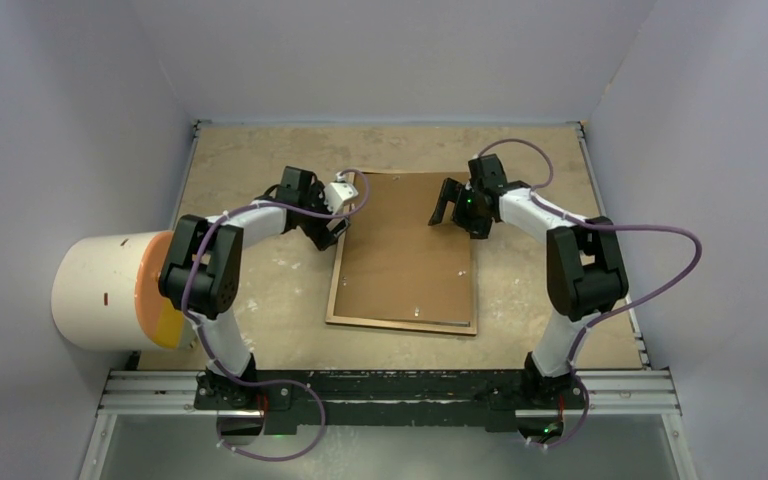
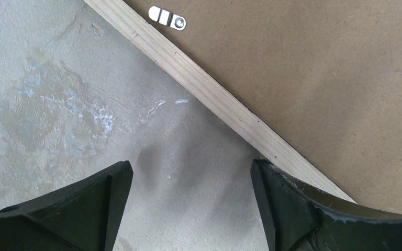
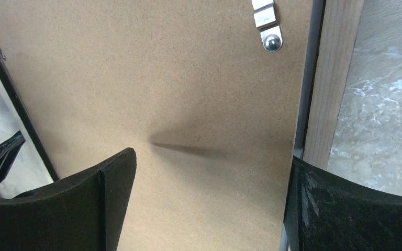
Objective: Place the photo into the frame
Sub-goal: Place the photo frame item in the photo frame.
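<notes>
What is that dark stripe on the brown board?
Right wrist view: a shadow on the board, probably cast by the open right gripper hanging above. Left wrist view: a fainter smudge of shadow on the table beside the frame. Top view: soft even light, no glare.

Wood-backed frame (image 1: 400, 325) flat, back up
</notes>
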Tool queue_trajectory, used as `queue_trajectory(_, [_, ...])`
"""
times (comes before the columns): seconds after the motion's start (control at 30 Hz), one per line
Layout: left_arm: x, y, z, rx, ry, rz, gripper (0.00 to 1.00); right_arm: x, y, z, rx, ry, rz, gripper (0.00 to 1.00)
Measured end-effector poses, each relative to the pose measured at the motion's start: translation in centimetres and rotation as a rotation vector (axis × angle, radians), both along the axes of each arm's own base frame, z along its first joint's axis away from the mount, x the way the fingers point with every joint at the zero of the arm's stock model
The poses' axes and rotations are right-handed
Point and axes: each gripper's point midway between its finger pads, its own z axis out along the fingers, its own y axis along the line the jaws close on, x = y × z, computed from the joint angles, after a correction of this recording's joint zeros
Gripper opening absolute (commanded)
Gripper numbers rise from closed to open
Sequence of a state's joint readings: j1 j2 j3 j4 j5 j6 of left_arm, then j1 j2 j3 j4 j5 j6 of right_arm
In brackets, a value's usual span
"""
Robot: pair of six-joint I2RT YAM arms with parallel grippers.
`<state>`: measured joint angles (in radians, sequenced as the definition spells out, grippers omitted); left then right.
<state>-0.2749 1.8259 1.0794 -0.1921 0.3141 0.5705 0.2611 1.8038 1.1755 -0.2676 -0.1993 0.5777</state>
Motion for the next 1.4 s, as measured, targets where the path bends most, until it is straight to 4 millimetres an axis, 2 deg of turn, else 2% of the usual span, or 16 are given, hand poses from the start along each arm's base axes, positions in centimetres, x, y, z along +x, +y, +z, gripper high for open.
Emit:
queue_trajectory(0.2, [-0.5,0.2,0.0,0.007,0.007,-0.001,0.91,0.5,-0.6,1.2,-0.132,-0.026,-0.01,0.99])
queue_trajectory(0.57, [-1.3,0.5,-0.1,0.024,0.034,-0.016,0.92,0.2,-2.9,1.2,-0.258,-0.03,-0.035,0.99])
queue_trajectory(0.67, [-1.6,0.7,-0.1,0.028,0.044,-0.017,0.93,0.5,-3.3,3.0,-0.264,-0.079,-0.054,0.99])
queue_trajectory(0.83, [-2.5,1.3,-0.4,0.012,0.096,-0.011,0.92,0.9,-2.3,8.3,-0.107,-0.218,-0.1,0.99])
queue_trajectory(0.93, [-3.1,1.5,-0.4,-0.005,0.131,-0.008,0.91,1.0,-0.4,10.1,0.04,-0.274,-0.082,0.84])
queue_trajectory(1.03, [-3.8,1.4,0.1,-0.028,0.151,-0.013,0.89,0.1,2.3,9.6,0.122,-0.277,-0.034,0.73])
queue_trajectory(1.1, [-3.9,1.0,0.8,-0.049,0.147,-0.025,0.87,-1.9,5.9,9.1,0.156,-0.263,0.052,0.68])
queue_trajectory(1.17, [-4.0,0.6,1.2,-0.07,0.142,-0.037,0.85,-4.4,10.3,9.1,0.198,-0.255,0.164,0.63])
queue_trajectory(1.3, [-4.7,0.1,1.2,-0.105,0.164,-0.052,0.78,-9.3,17.8,8.3,0.266,-0.246,0.361,0.5])
queue_trajectory(1.4, [-5.4,-0.2,1.0,-0.126,0.191,-0.054,0.75,-12.3,21.2,6.1,0.273,-0.21,0.454,0.48])
